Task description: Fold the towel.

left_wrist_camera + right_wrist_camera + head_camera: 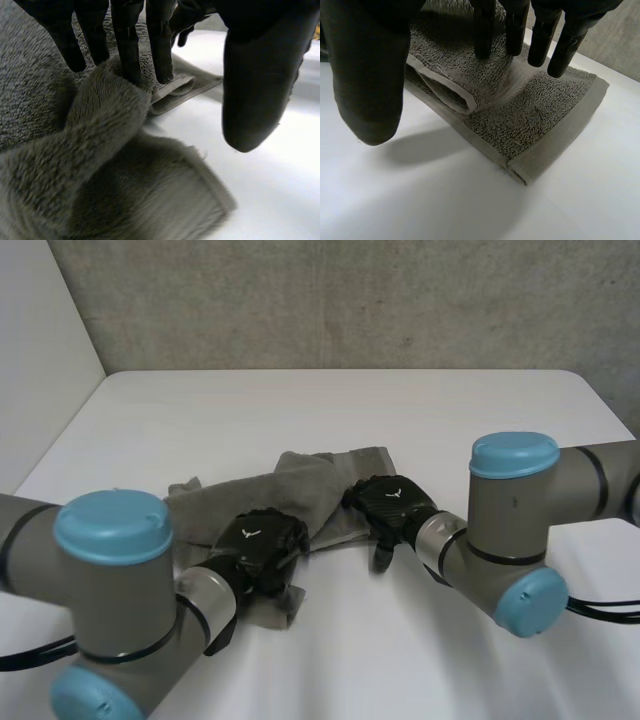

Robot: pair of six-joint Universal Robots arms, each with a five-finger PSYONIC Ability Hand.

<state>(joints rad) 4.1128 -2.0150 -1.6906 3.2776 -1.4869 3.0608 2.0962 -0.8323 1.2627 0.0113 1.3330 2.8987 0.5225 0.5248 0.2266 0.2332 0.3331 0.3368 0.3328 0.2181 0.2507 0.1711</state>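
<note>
White table [300, 410] holds one grey towel [290, 485], bunched at its middle, with two hands at it. Nearest, the left hand [258, 540] presses straight, spread fingers [127, 50] onto the towel's near left part, thumb apart. Slightly farther right, the right hand [390, 502] holds straight fingers [542, 40] at the towel's right end, thumb clear. One concrete wall [350, 300] stands beyond.

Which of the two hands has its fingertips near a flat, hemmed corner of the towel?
The right hand: its straight fingers touch the towel near the flat corner. The left hand presses into a raised, bunched ridge of towel.
</note>
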